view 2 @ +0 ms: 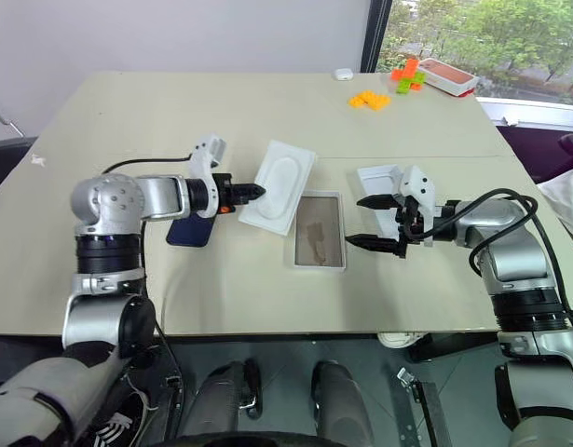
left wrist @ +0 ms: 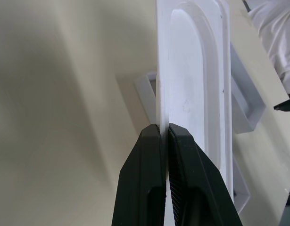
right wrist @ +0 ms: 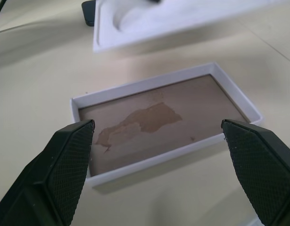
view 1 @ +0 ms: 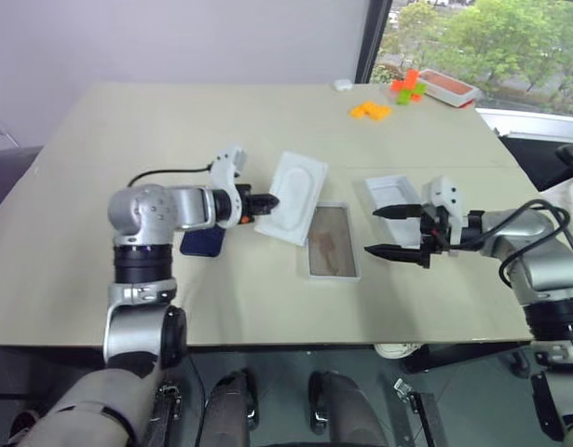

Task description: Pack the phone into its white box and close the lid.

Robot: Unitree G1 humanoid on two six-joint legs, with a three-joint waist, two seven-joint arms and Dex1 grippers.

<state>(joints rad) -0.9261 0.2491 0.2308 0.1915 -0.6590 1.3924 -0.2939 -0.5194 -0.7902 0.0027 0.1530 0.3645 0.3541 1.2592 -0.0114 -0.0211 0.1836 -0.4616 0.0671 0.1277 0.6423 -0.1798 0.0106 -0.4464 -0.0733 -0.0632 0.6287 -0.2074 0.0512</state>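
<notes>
My left gripper (view 1: 265, 202) is shut on the edge of a flat white insert with an oval recess (view 1: 297, 194), holding it tilted above the table; the wrist view shows both fingers (left wrist: 149, 155) pinching its rim. The dark blue phone (view 1: 202, 242) lies on the table under my left forearm, partly hidden. The white box (view 1: 331, 244), a shallow tray with a tan floor, lies at the centre just below the insert. My right gripper (view 1: 395, 231) stands open beside the box's right side, its fingertips (right wrist: 78, 136) spread wide before the tray (right wrist: 159, 117). The lid (view 1: 388, 191) lies behind my right gripper.
Orange and green blocks (view 1: 371, 110) and a red tray (view 1: 449, 87) sit at the table's far right corner. A small white object (view 1: 343, 85) lies near the far edge. A black cable (view 1: 165, 173) runs along my left arm.
</notes>
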